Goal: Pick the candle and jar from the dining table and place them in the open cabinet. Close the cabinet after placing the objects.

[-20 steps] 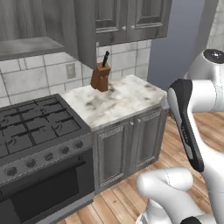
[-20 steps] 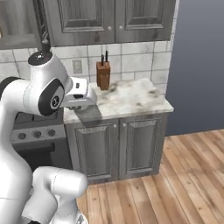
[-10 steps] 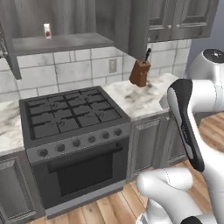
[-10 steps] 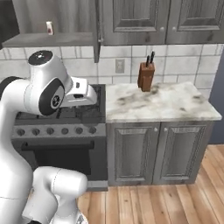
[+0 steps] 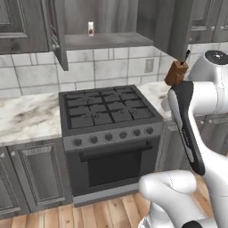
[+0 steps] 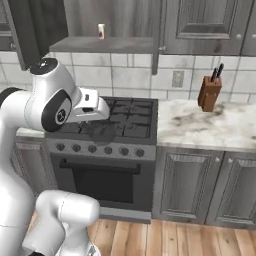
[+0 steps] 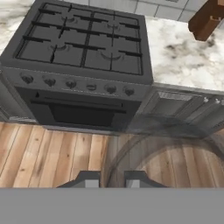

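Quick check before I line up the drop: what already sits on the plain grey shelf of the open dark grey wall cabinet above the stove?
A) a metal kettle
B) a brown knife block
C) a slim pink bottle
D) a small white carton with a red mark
D: a small white carton with a red mark stands alone on the shelf of the open dark grey wall cabinet; the brown wooden knife block stands on the marble counter instead.

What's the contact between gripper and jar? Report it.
Touching. In the hand view the jar has its translucent wall running down between the fingertips of the shut gripper.
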Tool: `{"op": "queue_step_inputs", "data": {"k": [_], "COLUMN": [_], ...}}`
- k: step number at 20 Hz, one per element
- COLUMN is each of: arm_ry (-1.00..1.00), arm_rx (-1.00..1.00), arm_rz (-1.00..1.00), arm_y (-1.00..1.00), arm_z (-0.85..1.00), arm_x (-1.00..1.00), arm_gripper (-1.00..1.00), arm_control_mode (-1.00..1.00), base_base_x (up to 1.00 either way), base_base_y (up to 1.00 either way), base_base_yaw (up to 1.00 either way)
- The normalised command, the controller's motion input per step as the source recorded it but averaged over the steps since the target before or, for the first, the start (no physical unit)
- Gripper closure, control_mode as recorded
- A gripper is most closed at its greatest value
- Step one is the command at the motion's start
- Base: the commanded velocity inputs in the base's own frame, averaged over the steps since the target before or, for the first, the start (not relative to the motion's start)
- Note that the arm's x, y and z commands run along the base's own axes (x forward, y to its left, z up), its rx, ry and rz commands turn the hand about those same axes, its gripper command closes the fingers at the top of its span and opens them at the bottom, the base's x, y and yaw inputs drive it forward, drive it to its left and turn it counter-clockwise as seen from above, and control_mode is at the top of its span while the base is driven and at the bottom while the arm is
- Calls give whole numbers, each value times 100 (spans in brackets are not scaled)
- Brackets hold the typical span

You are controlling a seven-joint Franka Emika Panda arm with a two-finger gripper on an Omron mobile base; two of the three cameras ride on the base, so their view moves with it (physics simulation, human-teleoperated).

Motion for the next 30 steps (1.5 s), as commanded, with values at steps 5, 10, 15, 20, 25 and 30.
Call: {"op": "queue_step_inputs", "data": {"k": [5, 10, 15, 20, 25, 30], "arm_ry": [0, 0, 0, 0, 0, 0], "arm_rx": [0, 0, 0, 0, 0, 0], "arm_rz": [0, 0, 0, 0, 0, 0], "arm_y": [0, 0, 0, 0, 0, 0], "arm_z": [0, 0, 0, 0, 0, 0], "arm_x": [0, 0, 0, 0, 0, 0], "arm_gripper": [100, 100, 100, 100, 100, 100], "arm_control_mode": [100, 100, 100, 100, 100, 100], "base_base_x": [32, 56, 52, 32, 27, 45], "base_base_y": [4, 3, -5, -25, -31, -14], "base_base_yaw": [34, 26, 12, 7, 3, 0]}}
